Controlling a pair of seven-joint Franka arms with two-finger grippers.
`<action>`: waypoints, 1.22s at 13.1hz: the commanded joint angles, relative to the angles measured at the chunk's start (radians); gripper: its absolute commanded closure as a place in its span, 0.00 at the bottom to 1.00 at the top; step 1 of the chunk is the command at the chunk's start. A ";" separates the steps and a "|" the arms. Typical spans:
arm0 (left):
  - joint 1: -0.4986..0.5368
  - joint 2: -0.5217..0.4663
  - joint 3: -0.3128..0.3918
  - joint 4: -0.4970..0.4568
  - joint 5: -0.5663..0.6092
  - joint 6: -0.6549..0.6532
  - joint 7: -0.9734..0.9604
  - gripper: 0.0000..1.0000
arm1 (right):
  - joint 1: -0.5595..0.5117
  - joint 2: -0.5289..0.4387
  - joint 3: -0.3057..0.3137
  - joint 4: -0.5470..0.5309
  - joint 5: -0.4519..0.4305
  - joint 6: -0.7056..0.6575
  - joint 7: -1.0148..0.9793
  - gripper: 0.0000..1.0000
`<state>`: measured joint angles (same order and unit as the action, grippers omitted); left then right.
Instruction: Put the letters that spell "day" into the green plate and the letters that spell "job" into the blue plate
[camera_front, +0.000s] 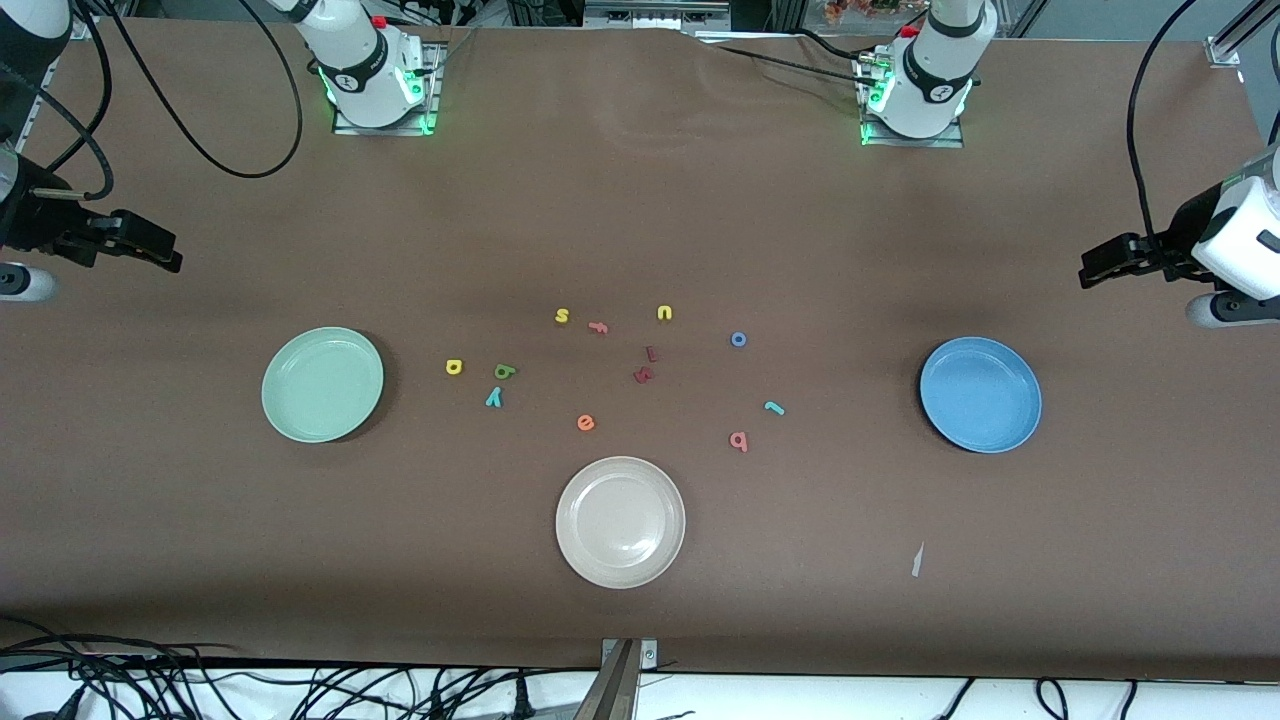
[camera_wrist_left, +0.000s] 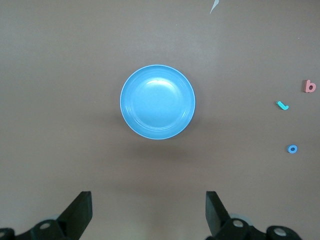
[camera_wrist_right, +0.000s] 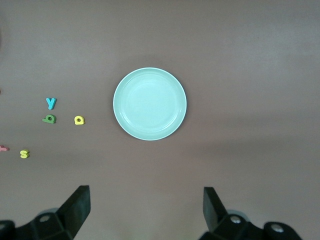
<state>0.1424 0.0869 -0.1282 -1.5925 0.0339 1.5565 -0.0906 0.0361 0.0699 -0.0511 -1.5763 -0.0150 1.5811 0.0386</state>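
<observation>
Hovering wide-spread and empty: right gripper (camera_wrist_right: 142, 212) over the table's right-arm end beside the green plate (camera_front: 322, 384), left gripper (camera_wrist_left: 149, 215) over the other end beside the blue plate (camera_front: 980, 394). "day" letters (camera_front: 487, 378) are lying mid-table, just beside the green plate, so the right arm is nearer. "job" letters (camera_front: 752, 400) are sitting scattered toward the blue plate, nearer the left arm. No letter plated yet.

Robotics lab — bolted arm bases (camera_front: 380, 95), brown-covered table (camera_front: 640, 200), loose cables (camera_front: 200, 690) along its edge
</observation>
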 joint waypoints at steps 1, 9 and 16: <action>0.003 -0.004 -0.004 -0.004 0.011 0.008 0.022 0.00 | 0.005 -0.029 0.000 -0.031 -0.014 0.004 0.029 0.00; 0.003 -0.001 -0.004 -0.004 0.011 0.008 0.020 0.00 | 0.004 -0.038 -0.003 -0.042 -0.014 0.007 0.030 0.00; 0.003 0.004 -0.004 -0.004 0.011 0.008 0.022 0.00 | 0.004 -0.039 -0.006 -0.056 -0.014 0.008 0.029 0.00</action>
<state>0.1424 0.0952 -0.1282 -1.5925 0.0339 1.5566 -0.0906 0.0361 0.0662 -0.0540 -1.5857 -0.0160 1.5807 0.0541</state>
